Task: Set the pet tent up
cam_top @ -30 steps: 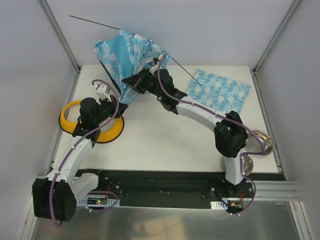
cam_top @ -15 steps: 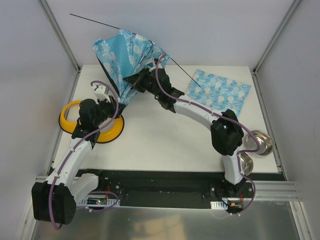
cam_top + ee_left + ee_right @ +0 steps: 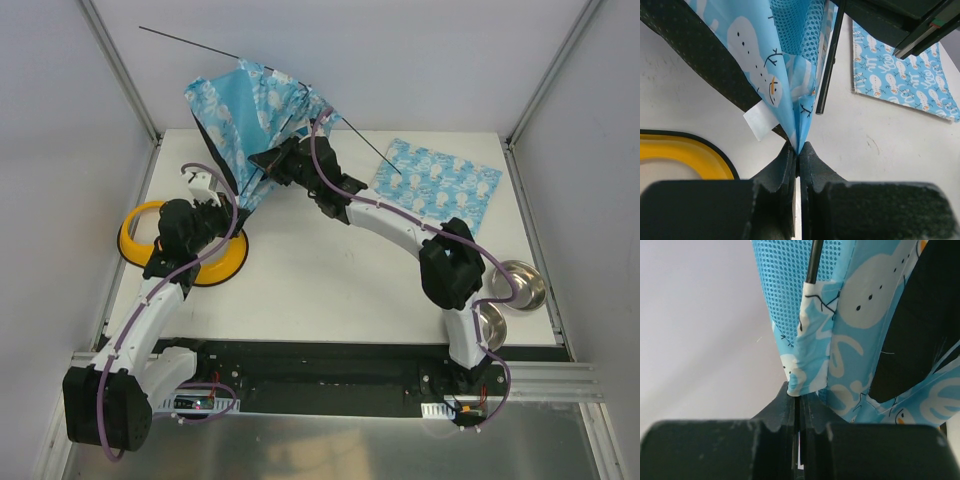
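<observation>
The pet tent is a folded bundle of light blue printed fabric with dark trim, held up off the table at the back left. Thin black poles stick out of it to the upper left and to the right. My left gripper is shut on the tent's lowest fabric tip. My right gripper is shut on a fabric sleeve that a black pole runs into. The right gripper's black body fills the top right of the left wrist view.
A yellow double bowl lies under the left arm at the table's left edge. A flat blue printed mat lies at the back right. Two steel bowls sit at the right edge. White walls enclose the table.
The right arm's elbow has shifted slightly left and the tent is at about the same height. Both grips are unchanged.
</observation>
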You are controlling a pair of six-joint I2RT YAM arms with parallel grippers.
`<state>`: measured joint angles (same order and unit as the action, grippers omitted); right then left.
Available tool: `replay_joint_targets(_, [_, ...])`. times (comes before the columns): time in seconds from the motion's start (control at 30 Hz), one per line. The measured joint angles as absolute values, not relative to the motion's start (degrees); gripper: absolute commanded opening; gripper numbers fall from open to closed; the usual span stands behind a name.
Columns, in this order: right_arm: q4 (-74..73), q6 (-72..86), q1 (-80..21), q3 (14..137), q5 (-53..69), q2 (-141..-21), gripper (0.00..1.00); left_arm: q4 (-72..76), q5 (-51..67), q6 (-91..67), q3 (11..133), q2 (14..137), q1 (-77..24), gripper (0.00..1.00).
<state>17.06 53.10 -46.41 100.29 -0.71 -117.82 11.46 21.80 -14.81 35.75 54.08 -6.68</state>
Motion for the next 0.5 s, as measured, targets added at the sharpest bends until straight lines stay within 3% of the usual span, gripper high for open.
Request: replay_joint_targets(0.5, [15.51,54.57,-46.24,101.36,-2.24,-118.72,0.00,11.46,20.51,-13.32,34.74,51.72,-6.70,0.00])
